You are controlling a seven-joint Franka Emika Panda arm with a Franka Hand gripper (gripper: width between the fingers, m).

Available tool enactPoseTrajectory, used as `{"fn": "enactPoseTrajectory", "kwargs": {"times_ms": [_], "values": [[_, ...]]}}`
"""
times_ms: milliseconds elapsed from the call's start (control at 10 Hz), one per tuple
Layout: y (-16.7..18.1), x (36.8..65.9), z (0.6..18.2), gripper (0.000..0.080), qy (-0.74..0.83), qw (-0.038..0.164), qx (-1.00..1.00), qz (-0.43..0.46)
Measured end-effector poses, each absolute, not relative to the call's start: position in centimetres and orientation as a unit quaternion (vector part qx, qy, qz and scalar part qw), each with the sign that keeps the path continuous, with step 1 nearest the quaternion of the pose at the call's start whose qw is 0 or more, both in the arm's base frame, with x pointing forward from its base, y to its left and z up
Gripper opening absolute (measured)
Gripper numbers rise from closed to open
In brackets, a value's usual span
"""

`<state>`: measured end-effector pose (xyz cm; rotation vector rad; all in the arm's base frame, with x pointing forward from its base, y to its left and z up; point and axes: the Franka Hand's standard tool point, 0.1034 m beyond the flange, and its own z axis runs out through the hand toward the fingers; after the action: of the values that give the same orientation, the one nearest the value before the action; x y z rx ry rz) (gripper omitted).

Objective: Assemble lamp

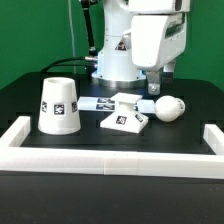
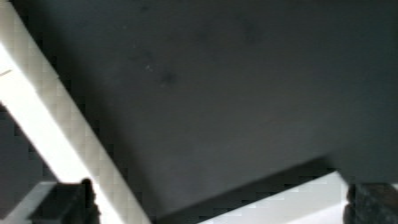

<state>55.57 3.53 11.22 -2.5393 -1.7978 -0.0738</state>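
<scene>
In the exterior view, the three lamp parts sit apart on the black table (image 1: 30, 95), and none are joined. The lamp shade (image 1: 58, 105) stands on the exterior view's left, wide end down. The flat lamp base (image 1: 124, 121) lies in the middle. Just behind it lies the marker board (image 1: 100, 103). The bulb (image 1: 168, 107) lies on its side at the exterior view's right, near the base but not touching it. The gripper (image 1: 160, 88) hangs well above the table, off to the side of the bulb, with nothing in it. A low white wall (image 1: 110, 160) runs along the front of the table.

In the wrist view, two dark fingertips (image 2: 63, 200) show at the far corners of the picture. They are wide apart, so the gripper (image 2: 217, 200) is spread open and holds nothing. Between them is dark table and a long white bar (image 2: 54, 120) — maybe the wall. A white patch shows low down; I cannot tell what it is.

I think the job is at its very start, and the step now is reaching for the lamp base. Next, the gripper needs to move over the lamp base, go down, get one finger on each side of the base, and close.
</scene>
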Motion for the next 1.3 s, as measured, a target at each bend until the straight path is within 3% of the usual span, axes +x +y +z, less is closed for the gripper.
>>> {"fn": "enactPoseTrajectory", "kwargs": {"times_ms": [300,800,1100,1300], "values": [[0.5,50.8,9.9,0.0700,-0.643,0.001,-0.765,-0.031],[-0.3,50.7,10.0,0.0700,-0.628,0.000,-0.778,-0.026],[-0.9,46.8,9.2,0.0700,-0.602,0.006,-0.798,-0.015],[-1.0,46.3,8.9,0.0700,-0.602,0.007,-0.799,-0.013]]}}
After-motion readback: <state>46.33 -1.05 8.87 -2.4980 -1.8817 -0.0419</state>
